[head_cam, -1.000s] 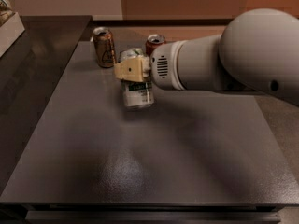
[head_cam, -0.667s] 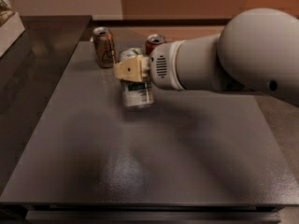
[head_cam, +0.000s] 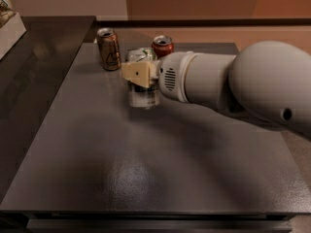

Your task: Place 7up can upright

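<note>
The 7up can (head_cam: pixel 144 97), silver-white with green lettering, is held upright above the dark grey table (head_cam: pixel 146 174) towards the back middle. My gripper (head_cam: pixel 141 74) reaches in from the right at the end of the big white arm (head_cam: pixel 233 84) and is shut on the can's upper half. One tan finger (head_cam: pixel 137 74) lies across the can's front and hides its middle. The can's base hangs above the tabletop.
A brown-gold can (head_cam: pixel 108 49) stands upright to the can's back left. A red can (head_cam: pixel 163 46) stands behind it, close to my wrist. A white box (head_cam: pixel 9 25) sits on the dark counter at far left.
</note>
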`<state>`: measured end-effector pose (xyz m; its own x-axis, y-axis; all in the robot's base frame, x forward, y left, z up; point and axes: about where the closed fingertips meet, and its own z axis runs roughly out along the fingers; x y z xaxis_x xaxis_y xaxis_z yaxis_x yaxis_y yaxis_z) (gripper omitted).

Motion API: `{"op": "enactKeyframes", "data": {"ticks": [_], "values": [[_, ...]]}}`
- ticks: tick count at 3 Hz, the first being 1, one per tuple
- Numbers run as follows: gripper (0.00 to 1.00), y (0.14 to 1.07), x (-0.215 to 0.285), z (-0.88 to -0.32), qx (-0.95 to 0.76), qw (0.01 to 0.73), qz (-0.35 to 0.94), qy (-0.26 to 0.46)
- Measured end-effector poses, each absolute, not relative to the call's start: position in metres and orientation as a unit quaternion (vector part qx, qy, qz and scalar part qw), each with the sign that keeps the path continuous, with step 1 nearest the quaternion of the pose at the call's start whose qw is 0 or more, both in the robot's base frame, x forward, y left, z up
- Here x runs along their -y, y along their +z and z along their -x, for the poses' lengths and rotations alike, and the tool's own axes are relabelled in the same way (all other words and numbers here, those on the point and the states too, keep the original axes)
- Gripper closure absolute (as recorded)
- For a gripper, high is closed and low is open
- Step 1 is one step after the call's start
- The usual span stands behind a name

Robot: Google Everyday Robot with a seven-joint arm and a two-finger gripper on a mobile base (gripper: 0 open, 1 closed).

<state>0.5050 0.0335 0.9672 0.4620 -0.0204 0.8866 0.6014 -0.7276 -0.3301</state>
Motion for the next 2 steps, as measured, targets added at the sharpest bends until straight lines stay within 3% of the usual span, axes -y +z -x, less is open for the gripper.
{"op": "enactKeyframes", "data": {"ticks": [2], "values": [[1.00, 0.9599, -0.0253, -0.5119, 0.196, 0.315, 0.734, -0.569]]}}
